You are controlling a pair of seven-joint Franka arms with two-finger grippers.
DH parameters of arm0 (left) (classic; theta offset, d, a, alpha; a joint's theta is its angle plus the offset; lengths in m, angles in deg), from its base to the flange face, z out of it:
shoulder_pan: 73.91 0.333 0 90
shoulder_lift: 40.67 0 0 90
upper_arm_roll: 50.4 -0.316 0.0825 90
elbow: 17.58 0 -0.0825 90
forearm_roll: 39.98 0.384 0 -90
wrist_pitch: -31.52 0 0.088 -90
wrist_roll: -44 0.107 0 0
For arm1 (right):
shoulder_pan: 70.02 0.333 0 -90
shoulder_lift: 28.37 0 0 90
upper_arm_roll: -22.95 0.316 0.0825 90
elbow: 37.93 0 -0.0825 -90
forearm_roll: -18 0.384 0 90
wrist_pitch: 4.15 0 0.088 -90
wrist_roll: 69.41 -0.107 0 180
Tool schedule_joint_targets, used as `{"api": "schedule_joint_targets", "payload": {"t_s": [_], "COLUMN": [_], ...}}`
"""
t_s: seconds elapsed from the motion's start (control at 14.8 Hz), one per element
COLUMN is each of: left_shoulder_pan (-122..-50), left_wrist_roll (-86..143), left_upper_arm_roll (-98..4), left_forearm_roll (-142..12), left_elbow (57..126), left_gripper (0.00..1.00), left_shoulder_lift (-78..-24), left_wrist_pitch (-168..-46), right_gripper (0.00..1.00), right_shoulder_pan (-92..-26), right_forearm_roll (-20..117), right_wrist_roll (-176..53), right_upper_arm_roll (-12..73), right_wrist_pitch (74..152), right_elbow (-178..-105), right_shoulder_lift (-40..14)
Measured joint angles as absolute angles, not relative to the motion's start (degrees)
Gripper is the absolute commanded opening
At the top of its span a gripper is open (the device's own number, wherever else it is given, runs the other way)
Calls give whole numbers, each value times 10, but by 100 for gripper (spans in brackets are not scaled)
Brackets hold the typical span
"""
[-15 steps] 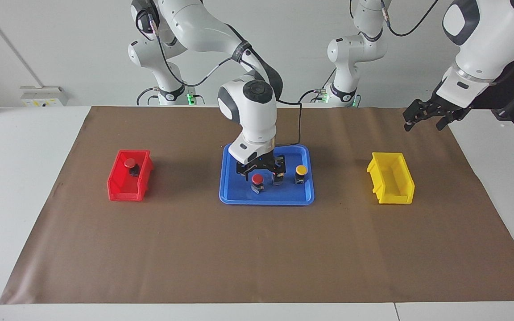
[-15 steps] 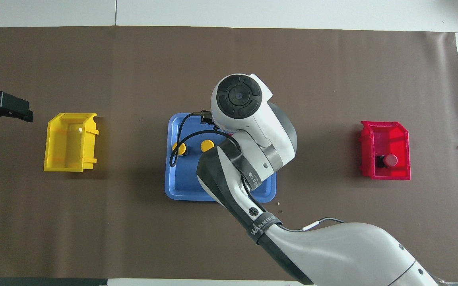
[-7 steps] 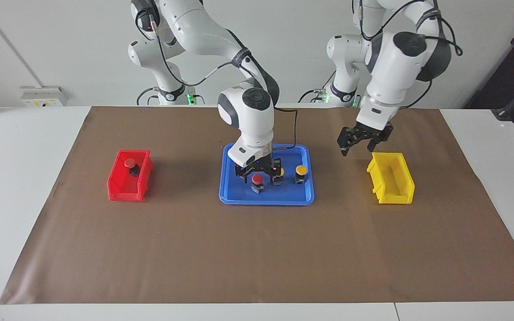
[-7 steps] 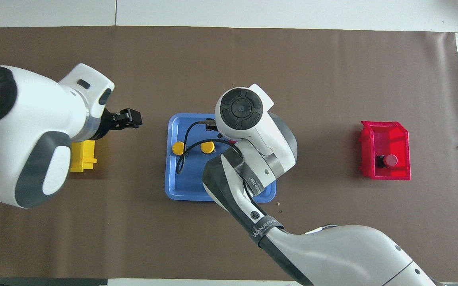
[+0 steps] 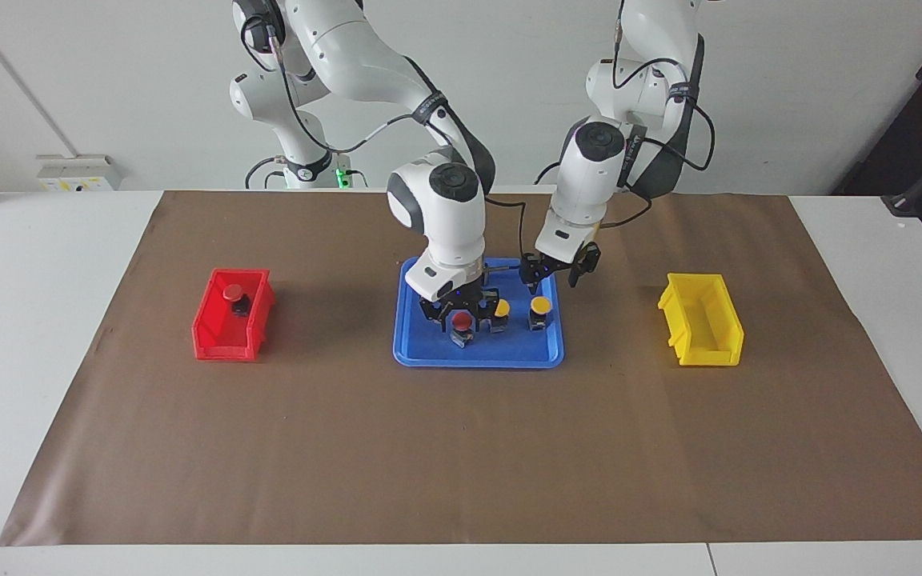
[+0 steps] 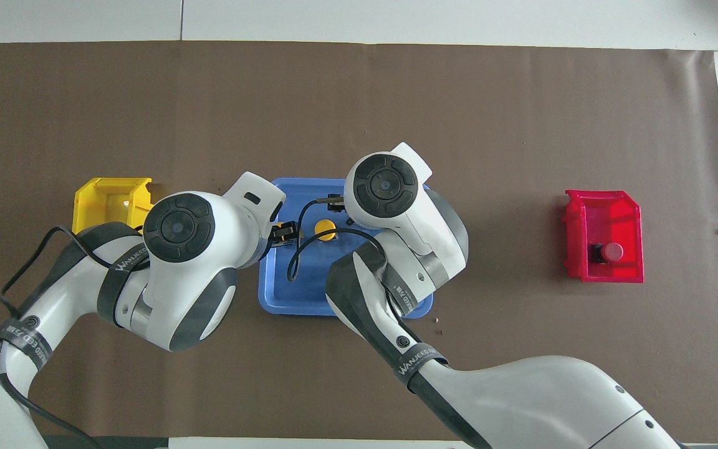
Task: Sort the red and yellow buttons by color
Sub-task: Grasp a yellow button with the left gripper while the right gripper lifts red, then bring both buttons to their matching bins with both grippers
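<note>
The left arm has swung in from past the yellow bin [image 5: 701, 352]. Its left gripper [image 5: 551, 276] now hangs over the edge of the blue tray [image 5: 509, 352] nearer the yellow bin, above and just clear of a yellow button [image 5: 540, 305], jaws spread wide and empty. The right gripper [image 5: 461, 310] has sunk lower in the tray and now straddles the cap of the red button [image 5: 461, 322]; whether its jaws have closed on the cap I cannot tell.

So both arms are now working the tray at once, which suggests a red pick in hand and a yellow pick about to start.

Three buttons stand in the tray, which sits mid-bench [image 5: 429, 464]: the red one, a second yellow button [image 5: 502, 307] just beside the right gripper, and the one under the left gripper. All three are upright, domed cap up, long axis vertical.

Another red button [image 5: 232, 293] already stands in the red bin [image 5: 213, 340] toward the right arm's end. It is upright, its cap pointing up. The yellow bin holds nothing that I can see.
</note>
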State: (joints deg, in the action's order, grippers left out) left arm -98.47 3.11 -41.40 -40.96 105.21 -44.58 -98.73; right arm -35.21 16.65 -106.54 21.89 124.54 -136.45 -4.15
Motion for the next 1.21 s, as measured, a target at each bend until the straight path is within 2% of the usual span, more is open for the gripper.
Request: {"api": "schedule_joint_targets", "payload": {"t_s": [0.2,0.4,0.61,0.74,0.94,1.08,1.21], "left_shoulder_pan": [-989,-989,-989,-989,-991,-992,-987], "left_wrist_roll": [26,24,24,22,6,5,20], "left_upper_arm_roll": [-415,-417,-420,-420,-420,-419,-426], "left_forearm_roll": [-410,-410,-410,-410,-410,-410,-409], "left_elbow": [1052,1052,1052,1052,1039,997,940], "left_gripper": [76,47,24,10,5,3,3], "left_shoulder_lift": [-464,-470,-470,-470,-470,-465,-454], "left_wrist_pitch": [-1012,-1026,-1031,-1036,-1018,-948,-851], "right_gripper": [15,14,14,14,14,14,14], "right_shoulder_pan": [-352,-352,-360,-389,-466,-531,-607], "right_forearm_roll": [166,166,165,164,164,164,165], "right_wrist_roll": [-1065,-1065,-1045,-1000,-892,-801,-700], "right_upper_arm_roll": [219,219,215,213,211,210,209], "right_wrist_pitch": [1246,1244,1212,1173,1096,1042,1024], "right_elbow": [-1372,-1373,-1367,-1358,-1353,-1358,-1376], "right_shoulder_lift": [-46,-48,-58,-80,-130,-168,-199]}}
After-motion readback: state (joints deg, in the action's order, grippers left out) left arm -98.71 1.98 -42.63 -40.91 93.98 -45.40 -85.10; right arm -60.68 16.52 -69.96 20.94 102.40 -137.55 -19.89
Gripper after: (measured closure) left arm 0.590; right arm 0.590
